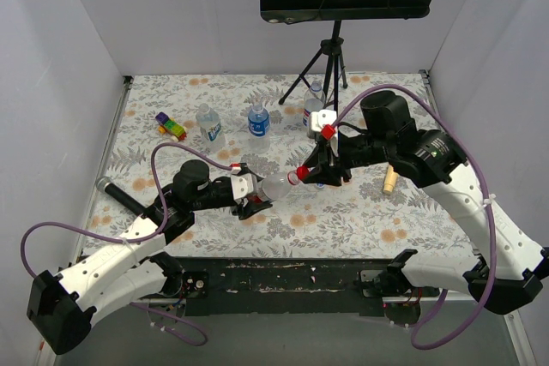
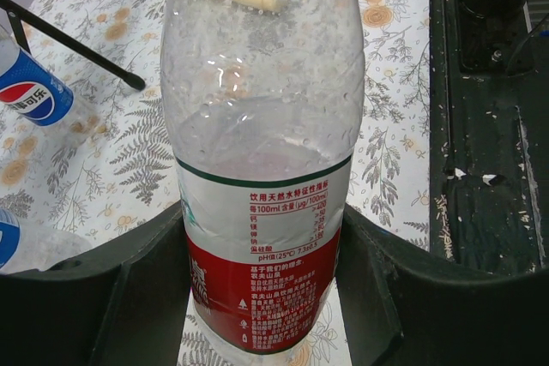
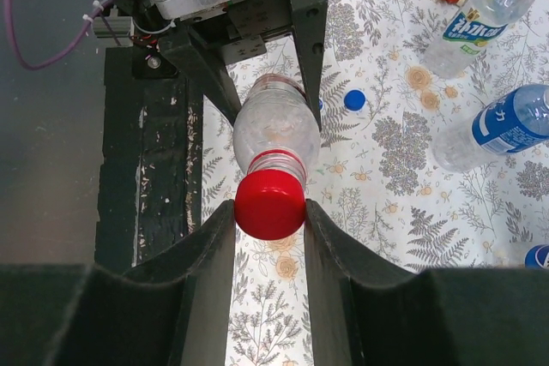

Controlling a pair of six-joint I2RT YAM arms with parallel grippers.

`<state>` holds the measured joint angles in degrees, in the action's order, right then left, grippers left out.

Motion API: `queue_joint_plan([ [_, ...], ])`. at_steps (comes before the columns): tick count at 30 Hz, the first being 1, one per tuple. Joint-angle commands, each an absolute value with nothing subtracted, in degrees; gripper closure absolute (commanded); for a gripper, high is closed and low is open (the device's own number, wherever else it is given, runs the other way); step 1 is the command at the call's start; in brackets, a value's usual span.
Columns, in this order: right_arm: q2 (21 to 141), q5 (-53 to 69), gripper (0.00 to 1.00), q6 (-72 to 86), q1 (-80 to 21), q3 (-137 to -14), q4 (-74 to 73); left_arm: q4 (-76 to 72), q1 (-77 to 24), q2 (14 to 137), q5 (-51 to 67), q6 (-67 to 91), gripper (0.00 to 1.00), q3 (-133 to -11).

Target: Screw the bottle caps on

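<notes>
The bottle (image 1: 276, 184) is tilted neck end up in the air above the near middle of the tabletop (image 1: 386, 237), its long axis running left to right and its neck pointing toward the right edge. The left gripper (image 1: 254, 195) is clamping its labelled body. The right gripper (image 3: 268, 212) is pinching the red cap (image 1: 301, 174) on its neck.

The left arm (image 1: 111, 267) and right arm (image 1: 480, 212) are both chunky white shells with black joints, each trailing a loopy purple cable (image 1: 396, 86), plus matte black pincer fingers (image 3: 197, 280).
</notes>
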<state>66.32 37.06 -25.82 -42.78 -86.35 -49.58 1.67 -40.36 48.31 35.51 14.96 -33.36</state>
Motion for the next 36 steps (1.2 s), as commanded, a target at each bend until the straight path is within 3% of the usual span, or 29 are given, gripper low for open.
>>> queue_joint_plan([
  [1, 66.62, 37.36, 0.75, -27.24, -43.15, -86.22, -48.42, 0.35, -40.52, 47.46, 37.79, 15.56, 0.62, -33.93],
  [17, 68.29, 37.97, 0.75, -27.51, -44.56, -85.87, -51.06, 0.35, -40.61, 47.37, 39.20, 16.43, 0.62, -33.93],
  [26, 68.91, 39.02, 0.75, -29.26, -45.97, -86.13, -52.82, 0.35, -40.61, 46.85, 42.18, 18.01, 0.69, -34.36],
  [36, 72.33, 39.64, 0.75, -35.68, -48.51, -89.12, -60.64, 6.85, -40.34, 52.64, 55.45, 18.99, 0.75, -39.46],
])
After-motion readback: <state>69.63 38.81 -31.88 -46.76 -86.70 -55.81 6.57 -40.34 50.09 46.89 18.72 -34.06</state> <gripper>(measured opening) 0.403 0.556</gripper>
